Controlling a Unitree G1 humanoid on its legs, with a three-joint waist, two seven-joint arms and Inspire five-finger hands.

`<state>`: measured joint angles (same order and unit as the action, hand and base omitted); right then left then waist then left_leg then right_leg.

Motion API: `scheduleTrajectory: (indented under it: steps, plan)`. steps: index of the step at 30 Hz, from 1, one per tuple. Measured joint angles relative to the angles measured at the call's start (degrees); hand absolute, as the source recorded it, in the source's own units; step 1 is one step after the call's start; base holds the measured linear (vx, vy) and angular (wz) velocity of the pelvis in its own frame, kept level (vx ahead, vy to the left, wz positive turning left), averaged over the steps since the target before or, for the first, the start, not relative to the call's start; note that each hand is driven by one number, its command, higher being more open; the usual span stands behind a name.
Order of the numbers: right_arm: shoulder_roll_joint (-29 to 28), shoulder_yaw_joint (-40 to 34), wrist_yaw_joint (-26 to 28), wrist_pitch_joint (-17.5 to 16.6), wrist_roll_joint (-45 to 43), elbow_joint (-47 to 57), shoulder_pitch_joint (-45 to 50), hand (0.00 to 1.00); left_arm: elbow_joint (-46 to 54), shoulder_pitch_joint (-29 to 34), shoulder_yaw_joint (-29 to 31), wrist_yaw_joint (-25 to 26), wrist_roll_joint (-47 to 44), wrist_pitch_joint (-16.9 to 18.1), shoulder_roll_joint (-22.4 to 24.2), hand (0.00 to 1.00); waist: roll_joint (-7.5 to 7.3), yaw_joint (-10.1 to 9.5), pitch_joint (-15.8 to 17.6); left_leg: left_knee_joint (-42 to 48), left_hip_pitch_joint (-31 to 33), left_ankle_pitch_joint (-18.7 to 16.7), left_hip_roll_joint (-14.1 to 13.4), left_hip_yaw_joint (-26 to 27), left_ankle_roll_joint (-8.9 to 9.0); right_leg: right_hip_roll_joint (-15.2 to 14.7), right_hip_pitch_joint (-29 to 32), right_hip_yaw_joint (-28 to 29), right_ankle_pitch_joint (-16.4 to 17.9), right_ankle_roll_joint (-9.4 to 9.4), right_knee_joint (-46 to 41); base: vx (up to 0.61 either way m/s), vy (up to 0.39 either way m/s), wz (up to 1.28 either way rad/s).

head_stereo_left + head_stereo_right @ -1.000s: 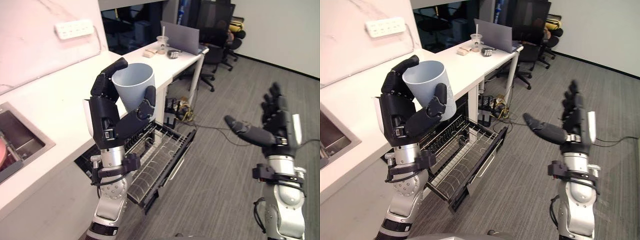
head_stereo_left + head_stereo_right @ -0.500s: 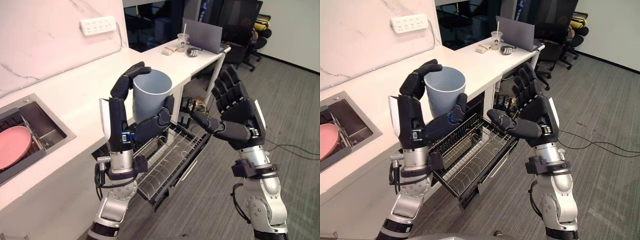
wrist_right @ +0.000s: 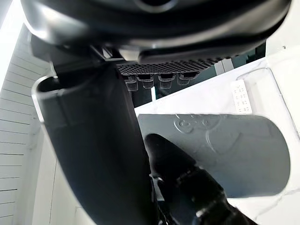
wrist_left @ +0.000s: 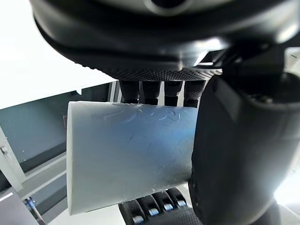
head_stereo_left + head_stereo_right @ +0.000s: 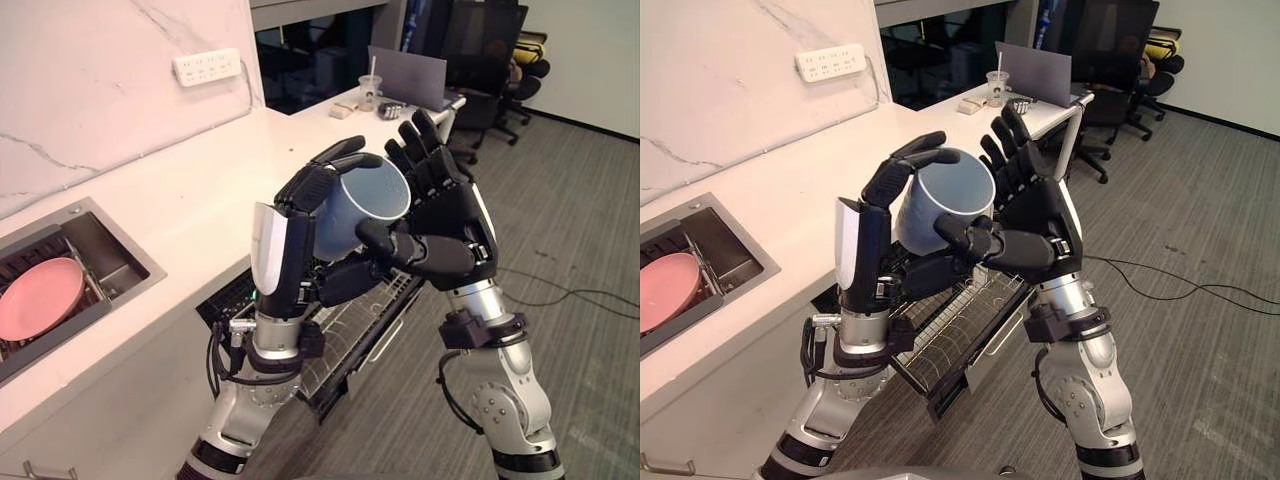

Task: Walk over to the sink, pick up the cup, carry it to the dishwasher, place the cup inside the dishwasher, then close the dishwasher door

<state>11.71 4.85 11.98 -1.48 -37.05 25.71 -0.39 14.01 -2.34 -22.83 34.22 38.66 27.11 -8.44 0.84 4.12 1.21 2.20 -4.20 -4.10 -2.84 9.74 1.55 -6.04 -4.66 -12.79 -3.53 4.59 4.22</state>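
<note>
Left eye view: a pale blue cup [image 5: 365, 205], tapered and tipped sideways, is held up by the worktop [image 5: 190, 195] in the left hand [image 5: 285, 245], fingers curled round it; the right hand [image 5: 455, 225] stands beside it, fingers straight.

Head stereo looks down — wrist cams v. close, sharing cup [image 5: 365, 200].
</note>
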Motion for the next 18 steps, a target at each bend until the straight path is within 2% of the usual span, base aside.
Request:
scheduleTrajectory:
  steps: [3, 8, 15, 16, 18]
  plan:
    - [0.7, 0.7, -0.8, 2.2, 0.0, -0.1, -0.7, 1.00, -1.3, -0.4, -0.3, 1.3, 3.1, 0.0, -0.4, 0.00, 0.00, 0.04, -0.2, -0.6, -0.3, 0.4, 0.1, 0.0, 0.01, 0.0, 0.0, 0.0, 0.0, 0.00, 0.0, 0.00, 0.000, 0.00]
    - [1.2, 0.9, -1.3, 3.7, 0.1, -0.2, -1.5, 1.00, -1.4, -0.5, -0.2, 4.5, 6.1, 0.1, -0.9, 0.00, -0.07, 0.05, -0.4, -2.2, -0.9, 1.3, 0.2, -0.2, -0.04, 0.0, 0.0, -0.1, 0.0, -0.01, 0.0, -0.01, -0.003, 0.01]
    - [2.5, 0.6, -1.8, 10.0, -1.1, -0.2, -1.9, 1.00, -3.7, -0.9, 0.0, 10.9, 12.5, 0.4, -2.4, 0.00, -0.37, 0.18, -1.1, -2.9, -0.9, 1.9, 0.4, -0.8, -0.06, -0.1, 0.0, -0.7, 0.0, 0.02, 0.0, -0.02, -0.008, 0.04]
    - [2.9, 0.6, -1.8, 10.8, -2.0, -0.2, -2.0, 0.00, -3.7, -1.0, -0.1, 11.3, 12.8, 0.4, -2.7, 0.00, -0.41, 0.28, -1.1, -3.2, -0.9, 2.2, 0.5, -1.0, -0.07, -0.2, 0.0, -1.0, -0.1, 0.04, 0.0, -0.04, -0.016, 0.10]
    - [3.7, 0.6, -1.6, 12.0, -2.5, -0.3, -2.9, 0.00, -3.8, -1.1, 0.0, 11.8, 13.0, 0.4, -2.9, 0.00, -0.42, 0.51, -1.1, -3.7, -0.9, 2.6, 0.7, -1.3, -0.16, -0.3, 0.0, -1.4, -0.1, 0.12, 0.0, -0.04, -0.012, 0.10]
